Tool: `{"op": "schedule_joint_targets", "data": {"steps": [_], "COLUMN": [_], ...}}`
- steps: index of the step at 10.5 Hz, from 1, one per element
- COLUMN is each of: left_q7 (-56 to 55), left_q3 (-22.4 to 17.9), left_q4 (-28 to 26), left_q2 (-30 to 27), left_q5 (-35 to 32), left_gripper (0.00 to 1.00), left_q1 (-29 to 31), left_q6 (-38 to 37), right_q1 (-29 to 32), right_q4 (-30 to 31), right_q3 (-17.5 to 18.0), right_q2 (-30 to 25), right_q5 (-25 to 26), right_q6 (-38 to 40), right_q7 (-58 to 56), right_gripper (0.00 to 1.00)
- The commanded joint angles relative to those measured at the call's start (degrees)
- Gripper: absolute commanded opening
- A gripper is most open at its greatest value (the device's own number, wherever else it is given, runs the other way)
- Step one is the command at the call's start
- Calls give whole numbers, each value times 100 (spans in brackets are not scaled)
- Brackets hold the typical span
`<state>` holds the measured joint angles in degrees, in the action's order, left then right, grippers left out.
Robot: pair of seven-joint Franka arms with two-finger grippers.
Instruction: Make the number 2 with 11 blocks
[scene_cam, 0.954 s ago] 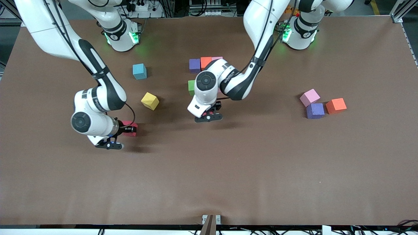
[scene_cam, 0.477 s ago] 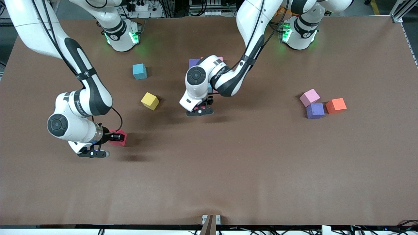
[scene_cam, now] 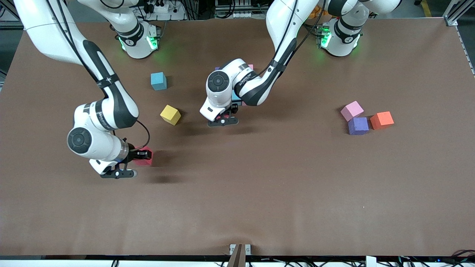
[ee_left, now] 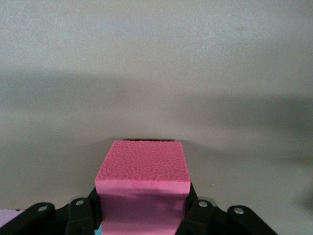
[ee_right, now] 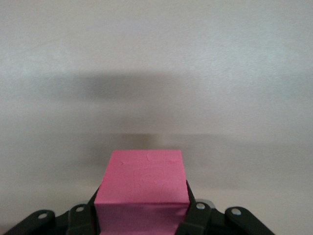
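Between the fingers of the left claw (ee_left: 142,215) a red block (ee_left: 142,181) is pinched, over the half-built number 2 (scene_cam: 237,97), most of it hidden under that arm. A second red block (ee_right: 142,188) is clamped in the right claw (scene_cam: 143,155), over bare table toward the right arm's end. Each block is best lowered square and flush beside its neighbours, so none is nudged.

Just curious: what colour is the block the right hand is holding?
Red, looking pinkish up close. The block in the right hand shows best in the right wrist view.
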<state>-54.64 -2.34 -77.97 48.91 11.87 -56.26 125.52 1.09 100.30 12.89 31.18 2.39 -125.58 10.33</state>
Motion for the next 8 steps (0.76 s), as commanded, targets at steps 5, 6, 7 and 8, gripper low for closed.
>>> {"op": "schedule_joint_targets", "data": {"steps": [5,6,7,8], "left_q7": [-64,-55,-55,-55], "left_q3": [75,67,67,75], "left_q4": [80,80,80,63], "left_q2": [110,110,110,101], "left_q5": [43,43,52,52], "left_gripper": [49,50,58,100], "left_q1": [-8,-8,-8,1], "left_q6": [-89,-89,-89,-98], "right_q1": [-38,-38,-38,-38], "right_q4": [-10,-10,-10,-10], "right_q3": [3,3,3,3], "right_q2": [11,11,11,11], "right_q5": [-63,-63,-63,-63], "right_q6": [69,69,69,69], "right_q7": [22,22,22,13], "right_gripper": [0,0,0,0]}}
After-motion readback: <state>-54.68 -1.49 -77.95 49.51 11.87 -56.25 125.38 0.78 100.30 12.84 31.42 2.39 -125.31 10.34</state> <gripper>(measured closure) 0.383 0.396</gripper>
